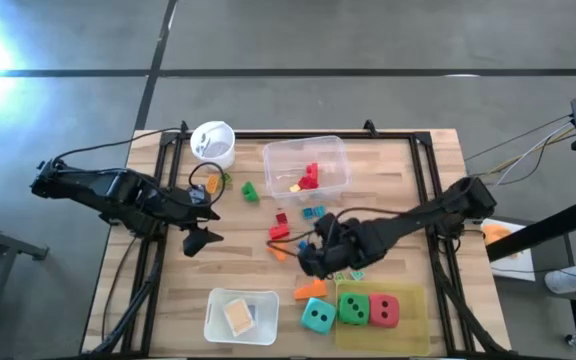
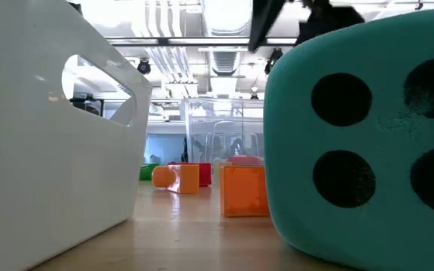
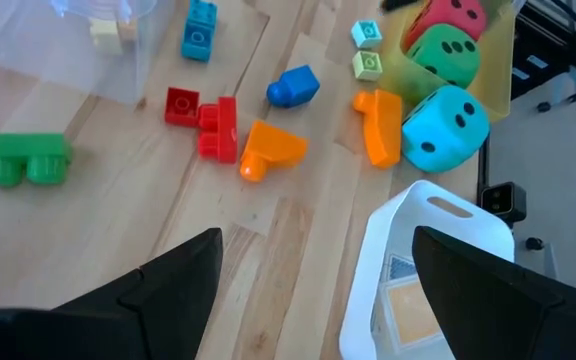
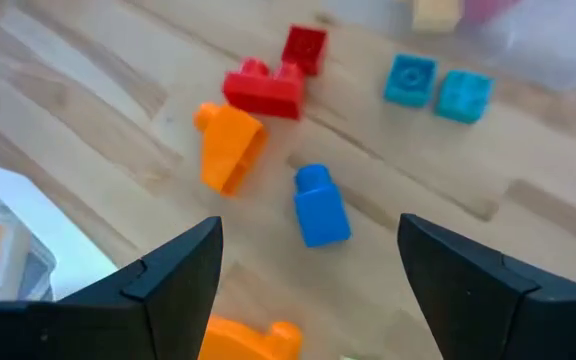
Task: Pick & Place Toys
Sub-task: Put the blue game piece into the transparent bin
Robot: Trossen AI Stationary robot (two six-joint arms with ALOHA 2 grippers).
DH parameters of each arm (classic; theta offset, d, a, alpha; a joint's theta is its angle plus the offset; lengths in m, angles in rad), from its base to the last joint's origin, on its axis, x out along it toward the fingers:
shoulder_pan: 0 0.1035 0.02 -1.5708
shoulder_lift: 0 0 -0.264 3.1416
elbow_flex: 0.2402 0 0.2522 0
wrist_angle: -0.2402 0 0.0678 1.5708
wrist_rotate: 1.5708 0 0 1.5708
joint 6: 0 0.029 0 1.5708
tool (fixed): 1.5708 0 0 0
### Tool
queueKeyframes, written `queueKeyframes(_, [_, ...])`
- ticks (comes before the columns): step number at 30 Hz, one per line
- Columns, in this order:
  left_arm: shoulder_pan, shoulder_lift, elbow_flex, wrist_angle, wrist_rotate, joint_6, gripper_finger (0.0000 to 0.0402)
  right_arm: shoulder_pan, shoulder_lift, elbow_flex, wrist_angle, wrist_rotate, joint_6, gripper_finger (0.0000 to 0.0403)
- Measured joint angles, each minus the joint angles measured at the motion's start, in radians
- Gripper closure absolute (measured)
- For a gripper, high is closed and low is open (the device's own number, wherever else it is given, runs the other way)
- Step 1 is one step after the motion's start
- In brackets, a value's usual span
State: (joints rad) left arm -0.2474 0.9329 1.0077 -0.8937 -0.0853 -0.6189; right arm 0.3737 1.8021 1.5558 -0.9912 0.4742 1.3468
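Spread wide above the table's middle, the right gripper [image 4: 308, 290] is aimed at a blue block [image 4: 320, 206] lying beside an orange block [image 4: 230, 148]; being light, rigid and smooth, it is probably best pinched across its flat sides.

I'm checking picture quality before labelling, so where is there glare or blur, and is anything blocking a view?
High view: strong glare in the top left corner over the floor; the table is evenly lit. Low view: the teal die sits close to the lens and fills the right side, a white container fills the left. Right wrist view: slightly soft; the blue block is still readable.
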Motion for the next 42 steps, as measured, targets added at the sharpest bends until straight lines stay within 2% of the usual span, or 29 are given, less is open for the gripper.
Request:
queueKeyframes(10, [0.0, 0.0, 0.0, 0.003, 0.003, 0.012, 0.0071, 0.008, 0.175, 0.019, 0.038, -0.004, -0.018, 0.0111])
queueKeyframes(16, [0.0, 0.0, 0.0, 0.002, 0.008, 0.021, 0.0071, 0.005, 0.228, 0.023, 0.053, -0.027, -0.056, 0.0111])
queueKeyframes(23, [0.0, 0.0, 0.0, 0.002, 0.008, 0.021, 0.0071, -0.017, 0.231, -0.009, 0.073, -0.032, -0.176, 0.0111])
queueKeyframes(27, [0.0, 0.0, 0.0, 0.002, 0.008, 0.021, 0.0071, -0.047, 0.231, -0.063, 0.172, -0.067, -0.252, 0.0111])
queueKeyframes(33, [0.0, 0.0, 0.0, 0.002, 0.011, 0.021, 0.0071, -0.069, 0.231, -0.135, 0.215, -0.09, -0.246, 0.0111])
queueKeyframes(42, [0.0, 0.0, 0.0, 0.001, 0.011, 0.021, 0.0071, -0.084, 0.231, -0.219, 0.331, -0.191, -0.245, 0.0111])
